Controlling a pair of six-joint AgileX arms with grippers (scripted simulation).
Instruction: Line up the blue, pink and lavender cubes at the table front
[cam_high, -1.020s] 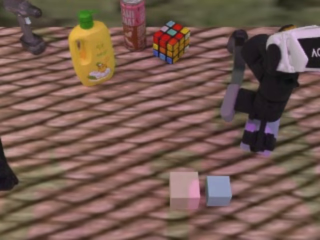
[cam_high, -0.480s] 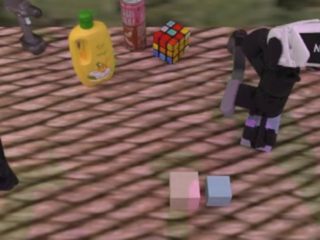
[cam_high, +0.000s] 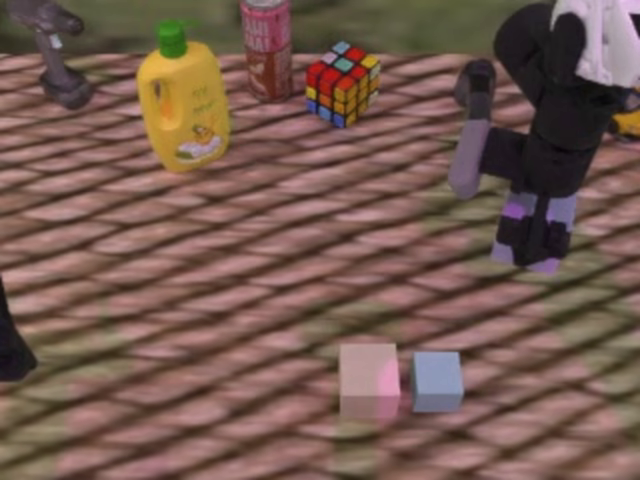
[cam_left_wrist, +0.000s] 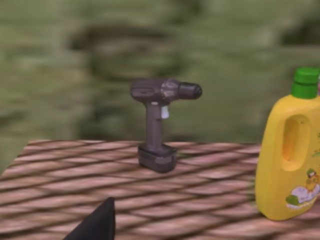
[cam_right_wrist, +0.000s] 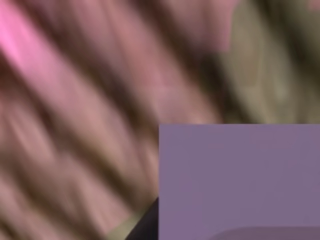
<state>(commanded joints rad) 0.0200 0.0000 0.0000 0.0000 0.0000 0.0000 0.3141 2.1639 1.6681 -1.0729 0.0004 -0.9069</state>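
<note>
Lavender cube (cam_high: 535, 235): right side of tabletop (cam_high: 250, 280), gripped in the closed fingers of the right gripper (cam_high: 537, 245). Pink cube (cam_high: 368, 380): front centre. Blue cube (cam_high: 437, 381): just beside the pink one, on its right. Left gripper (cam_high: 10, 345): at the left edge, finger state cannot be told.

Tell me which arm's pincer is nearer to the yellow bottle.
Left. The left pincer sits at the table's left edge, nearer the yellow bottle; the right pincer, shut on the lavender cube, is far across on the right.
</note>
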